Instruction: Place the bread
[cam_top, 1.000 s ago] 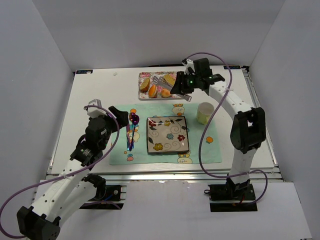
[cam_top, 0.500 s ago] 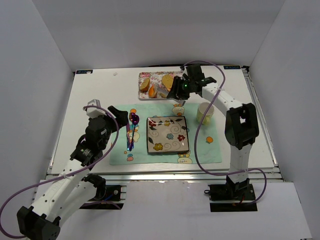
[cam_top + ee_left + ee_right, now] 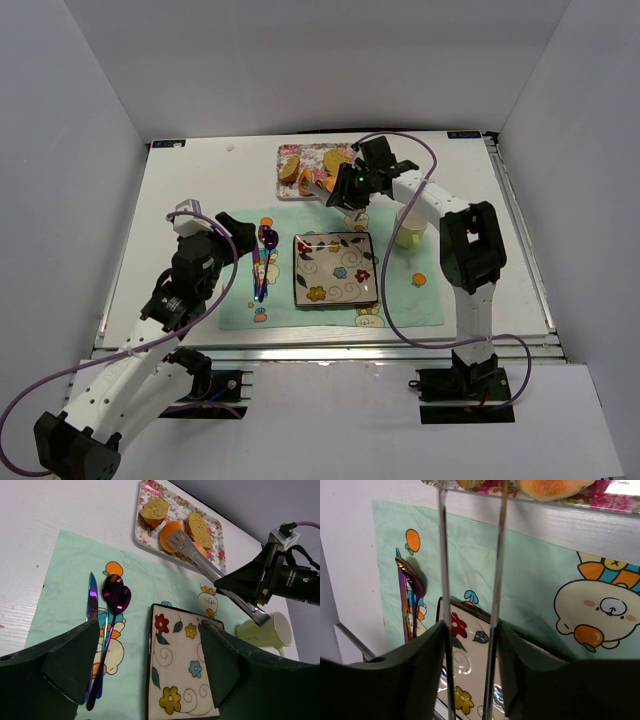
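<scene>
The bread (image 3: 305, 182), two tan-brown slices, lies on the floral tray (image 3: 283, 190) at the back; it also shows in the left wrist view (image 3: 169, 530). My right gripper (image 3: 352, 185) (image 3: 470, 630) is shut on metal tongs (image 3: 210, 567) (image 3: 441, 555). The slotted tong head (image 3: 177, 540) rests against an orange piece over the tray. The tong tips are cut off in the right wrist view, so I cannot tell whether they grip it. My left gripper (image 3: 235, 228) (image 3: 149, 630) is open and empty above the mat's left part.
A small orange-golden wedge (image 3: 154, 510) (image 3: 200, 527) and a rounder orange ball (image 3: 547, 486) share the tray. A flowered square plate (image 3: 335, 268) (image 3: 185, 670) sits on the green mat (image 3: 425, 305). A purple spoon and knife (image 3: 265, 255) lie left of it, a pale cup (image 3: 410, 225) to its right.
My right gripper has moved down and slightly left with the tongs, from the tray's right end to its near edge, bringing the tong head to the orange pieces. The left arm has not moved.
</scene>
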Robot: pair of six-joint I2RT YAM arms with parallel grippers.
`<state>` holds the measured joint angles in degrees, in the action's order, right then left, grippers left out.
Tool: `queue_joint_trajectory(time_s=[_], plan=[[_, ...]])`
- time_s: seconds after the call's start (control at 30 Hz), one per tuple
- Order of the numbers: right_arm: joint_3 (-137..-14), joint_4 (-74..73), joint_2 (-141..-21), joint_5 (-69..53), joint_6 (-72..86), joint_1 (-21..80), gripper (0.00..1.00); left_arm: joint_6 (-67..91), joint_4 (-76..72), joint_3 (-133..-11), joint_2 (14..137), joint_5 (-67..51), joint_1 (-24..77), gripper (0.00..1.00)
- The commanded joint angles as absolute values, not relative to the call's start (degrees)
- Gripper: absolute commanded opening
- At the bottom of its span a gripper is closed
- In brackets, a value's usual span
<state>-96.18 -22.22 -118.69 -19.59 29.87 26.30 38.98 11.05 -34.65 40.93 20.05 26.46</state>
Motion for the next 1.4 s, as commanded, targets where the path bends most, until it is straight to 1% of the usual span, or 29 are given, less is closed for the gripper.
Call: queue_joint_trajectory(time_s=[0.0, 0.1, 0.13, 0.2, 0.3, 0.43, 0.53, 0.6, 0.63, 0.73, 0.8, 0.9, 0.97, 1.03, 1.07, 1.1, 1.17, 1.23, 1.3, 1.37], plan=[[-97.4, -19.5, -118.9, -19.8, 31.5, 26.4, 0.45, 39.1, 11.9, -36.2, 40.5, 20.7, 26.5, 0.91], [-97.4, -19.1, -118.3, -19.8, 31.2, 26.5, 0.34, 39.0, 11.8, -36.6, 40.6, 20.7, 26.5, 0.91], [-96.9, -18.9, -117.3, -20.0, 30.7, 26.2, 0.28, 39.1, 11.7, -36.6, 40.6, 20.7, 26.5, 0.91], [-96.2, -17.9, -115.7, -20.8, 30.0, 25.9, 0.22, 39.2, 11.3, -36.7, 40.5, 20.7, 26.5, 0.91], [-93.7, -15.4, -110.7, -22.1, 27.3, 25.3, 0.17, 39.3, 10.5, -36.2, 40.2, 20.4, 26.5, 0.91], [-87.0, -14.1, -100.6, -25.7, 19.4, 25.0, 0.14, 39.4, 9.1, -35.8, 39.9, 20.0, 26.5, 0.91], [-80.2, -20.3, -93.5, -29.6, 7.1, 25.1, 0.13, 38.9, 8.3, -35.6, 39.9, 19.6, 26.5, 0.91], [-73.6, -24.0, -88.0, -32.2, -6.2, 25.1, 0.11, 38.8, 7.6, -35.2, 39.9, 19.4, 26.5, 0.91], [-71.6, -29.9, -86.2, -32.3, -10.9, 25.1, 0.1, 38.8, 7.4, -35.0, 39.9, 19.2, 26.5, 0.91], [-62.2, -35.8, -78.1, -31.1, -25.0, 25.0, 0.05, 38.8, 6.0, -34.0, 39.7, 18.5, 26.5, 0.91], [-55.7, -38.6, -71.8, -30.1, -31.8, 25.0, 0.04, 38.8, 5.1, -33.6, 39.8, 18.1, 26.5, 0.91], [-50.0, -38.1, -65.3, -27.7, -34.5, 25.0, 0.08, 38.6, 4.2, -32.9, 40.1, 17.1, 26.5, 0.91], [-48.9, -37.8, -64.1, -25.7, -34.5, 25.1, 0.1, 38.5, 3.5, -32.5, 40.2, 16.4, 26.5, 0.91], [-48.5, -37.6, -63.6, -24.4, -33.8, 25.0, 0.15, 38.3, 3.3, -32.3, 40.4, 16.2, 26.5, 0.91], [-48.4, -37.2, -63.5, -24.2, -33.9, 25.1, 0.19, 38.3, 3.2, -32.3, 40.5, 16.0, 26.5, 0.91], [-48.3, -36.9, -63.3, -23.7, -34.0, 25.1, 0.31, 38.3, 3.1, -32.4, 40.6, 16.0, 26.5, 0.91], [-48.7, -37.0, -63.1, -23.6, -35.1, 25.1, 0.38, 38.3, 2.9, -32.4, 40.8, 15.8, 26.5, 0.91], [-49.3, -37.4, -63.1, -23.8, -35.5, 25.0, 0.51, 38.3, 2.7, -32.4, 41.0, 15.7, 26.5, 0.91], [-50.1, -38.0, -62.6, -24.8, -35.9, 25.1, 0.59, 38.4, 2.5, -32.3, 41.0, 15.6, 26.5, 0.91], [-50.6, -38.0, -61.9, -25.4, -36.0, 25.0, 0.62, 38.5, 2.0, -32.3, 40.8, 15.6, 26.5, 0.91]])
